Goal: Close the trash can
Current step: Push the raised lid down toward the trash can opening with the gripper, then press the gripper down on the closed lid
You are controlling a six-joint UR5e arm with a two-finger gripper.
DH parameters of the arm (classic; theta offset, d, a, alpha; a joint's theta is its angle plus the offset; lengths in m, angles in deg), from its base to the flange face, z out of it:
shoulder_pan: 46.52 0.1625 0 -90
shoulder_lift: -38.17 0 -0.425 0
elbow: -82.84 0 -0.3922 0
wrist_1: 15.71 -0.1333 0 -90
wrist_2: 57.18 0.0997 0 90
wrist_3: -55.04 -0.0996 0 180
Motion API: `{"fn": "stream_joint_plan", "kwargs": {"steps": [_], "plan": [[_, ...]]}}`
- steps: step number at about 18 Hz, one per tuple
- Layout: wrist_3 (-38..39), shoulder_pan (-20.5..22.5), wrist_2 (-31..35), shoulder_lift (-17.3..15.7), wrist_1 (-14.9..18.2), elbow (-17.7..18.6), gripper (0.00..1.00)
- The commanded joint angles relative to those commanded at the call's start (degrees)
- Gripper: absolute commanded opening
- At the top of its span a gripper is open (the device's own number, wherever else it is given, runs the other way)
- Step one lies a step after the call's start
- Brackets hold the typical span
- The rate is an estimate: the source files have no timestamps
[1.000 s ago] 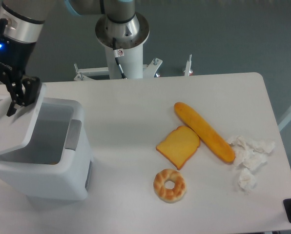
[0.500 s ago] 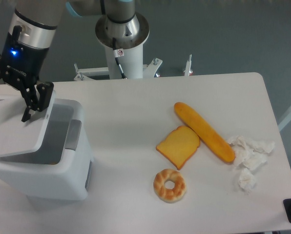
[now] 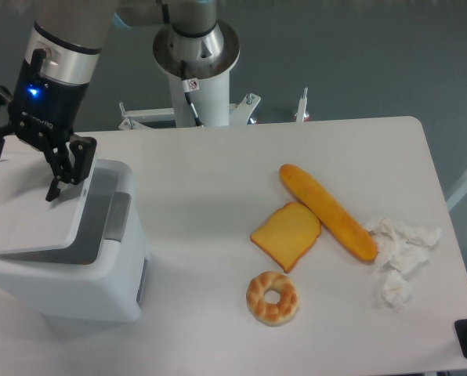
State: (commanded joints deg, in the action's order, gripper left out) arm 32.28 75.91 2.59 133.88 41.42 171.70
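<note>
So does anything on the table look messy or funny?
Yes. Crumpled white tissue scraps lie loose by the long golden baguette, like litter. Also, the flat white lid of the big white plastic trash can sits tilted, with a dark gap showing.

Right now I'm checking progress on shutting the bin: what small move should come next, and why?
Probably keep pressing the lid down toward the right. The gripper sits open over the lid, and a gap into the trash can shows along the lid's right edge, so it isn't shut yet.
</note>
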Motion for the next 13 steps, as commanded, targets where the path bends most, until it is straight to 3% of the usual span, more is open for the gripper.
{"fn": "stream_joint_plan", "kwargs": {"steps": [13], "plan": [[-1.4, 1.4, 0.1, 0.0, 0.1, 0.4, 1.0]]}}
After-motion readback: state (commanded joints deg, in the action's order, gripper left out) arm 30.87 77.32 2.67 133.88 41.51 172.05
